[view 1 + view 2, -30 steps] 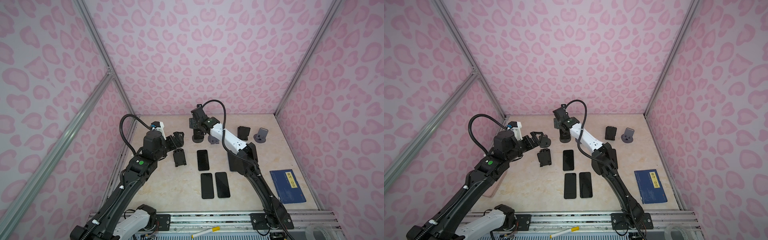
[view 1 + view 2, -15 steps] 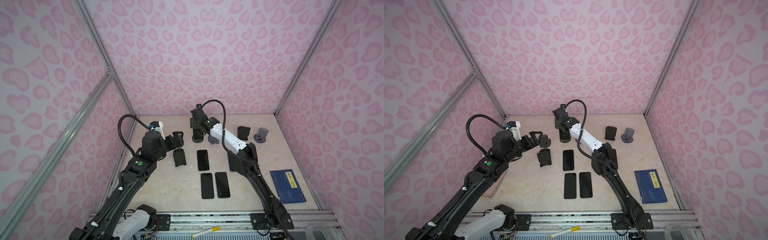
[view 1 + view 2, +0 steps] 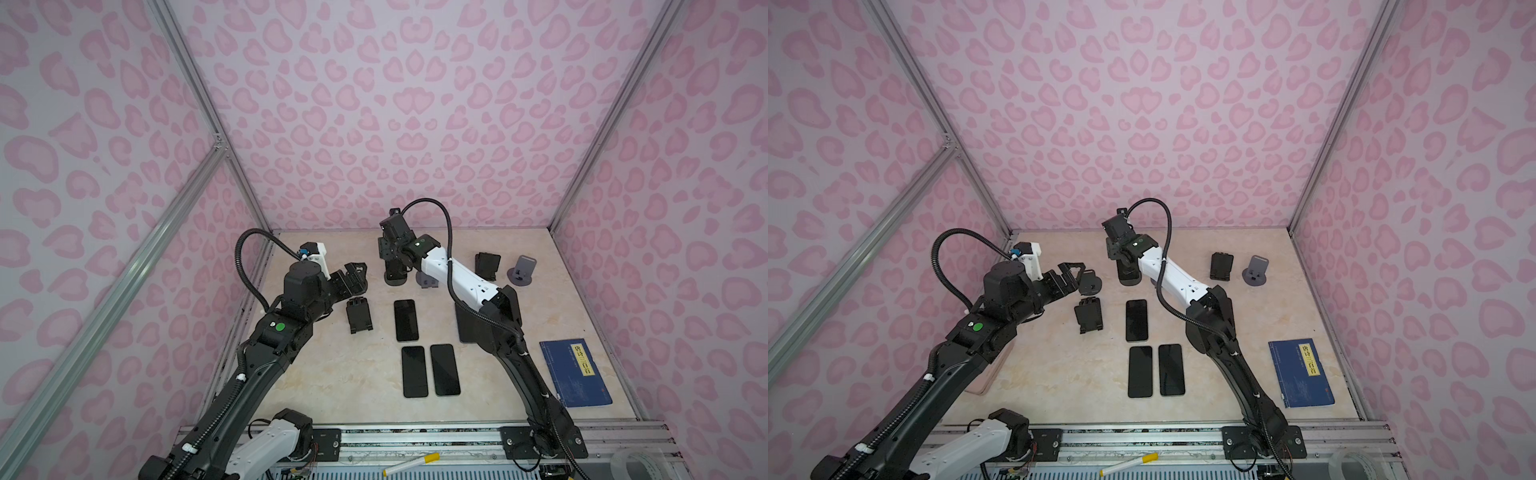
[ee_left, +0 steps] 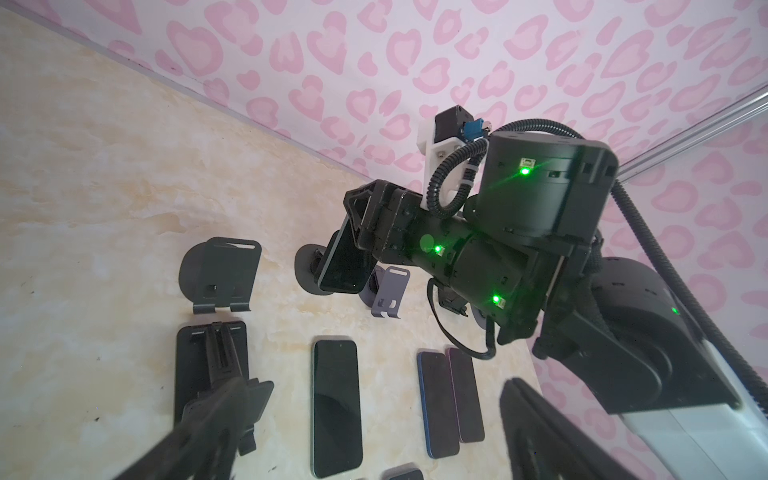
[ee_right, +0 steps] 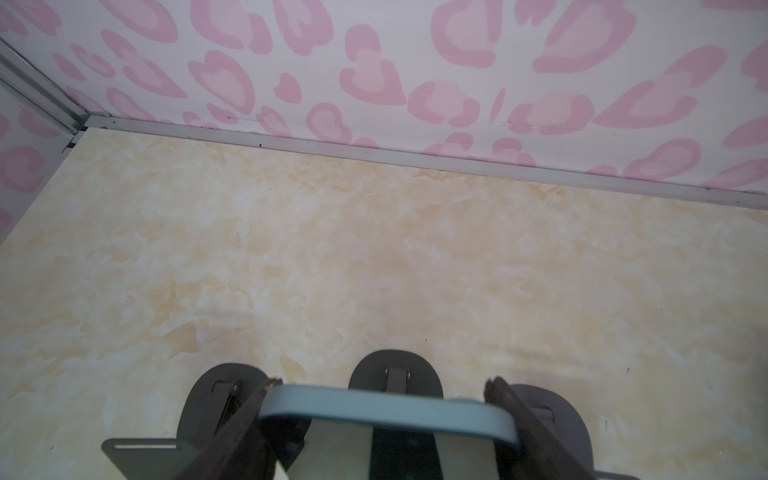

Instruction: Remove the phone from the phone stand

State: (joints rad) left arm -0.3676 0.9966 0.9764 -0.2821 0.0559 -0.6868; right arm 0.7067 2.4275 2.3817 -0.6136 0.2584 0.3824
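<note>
Pinching phone [image 4: 343, 266] side edges from above: R claw [image 5: 380, 395]; long axis near-upright on stand [image 4: 306, 272]; L claw [image 3: 1071, 276] wide, farther.

Marbled beige tabletop [image 3: 332, 382] with phones, stands and a book on it.
In both top views, one smartphone [image 3: 405, 320] lay flat at mid-frame, above a second smartphone [image 3: 414, 371] and a third smartphone [image 3: 444, 369] lying side by side. To their left a folded black stand [image 3: 359, 316] lay flat. Toward the upper edge stood a black round-based stand [image 3: 1090, 283], the phone stand [image 3: 395, 281], a small grey stand [image 3: 428, 282], a black upright stand [image 3: 487, 266] and a grey round-based stand [image 3: 521, 272]. A blue book [image 3: 575, 372] lay at lower right.
</note>
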